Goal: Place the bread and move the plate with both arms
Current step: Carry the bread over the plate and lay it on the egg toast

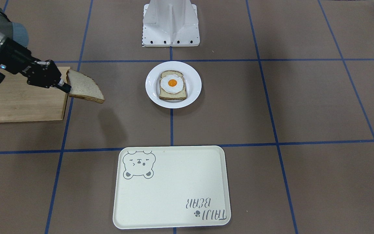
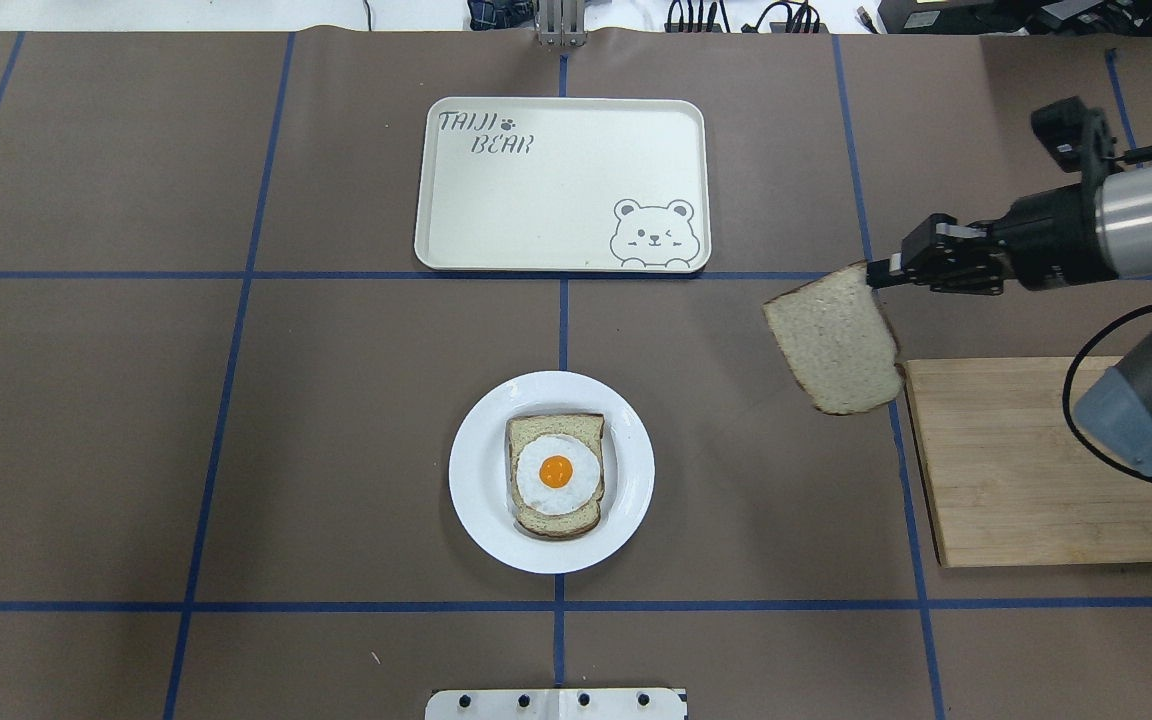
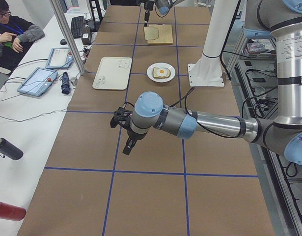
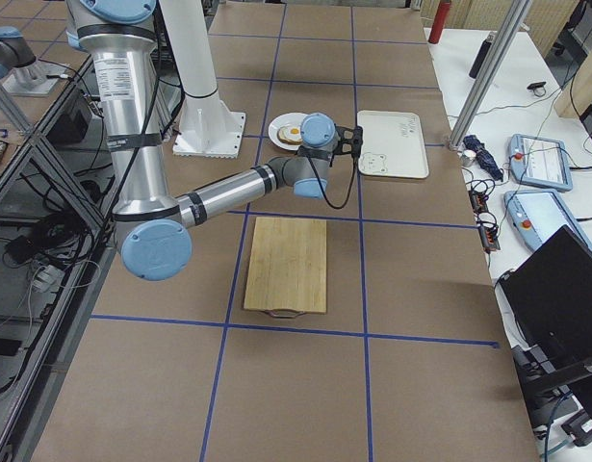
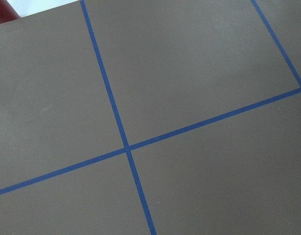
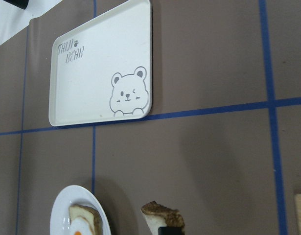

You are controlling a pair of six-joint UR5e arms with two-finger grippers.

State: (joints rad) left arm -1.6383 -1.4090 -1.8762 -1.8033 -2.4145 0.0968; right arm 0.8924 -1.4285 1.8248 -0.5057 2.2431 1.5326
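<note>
The brown table holds the bear tray far centre; a wooden board lies on the right; the white plate, near centre, carries egg toast, well apart from the board; the bread, pale and brown-crusted, hangs tilted just off the board's far-left corner, pinched by the right gripper; the left gripper is empty, but whether open or closed I cannot tell.

Right gripper pinches the bread aloft — left arm stretched out level.

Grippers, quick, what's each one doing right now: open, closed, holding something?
Right gripper: closed on the bread, which it holds in the air.
Left gripper: holding nothing, but whether open or closed cannot be told; it shows only in the left side view.
</note>
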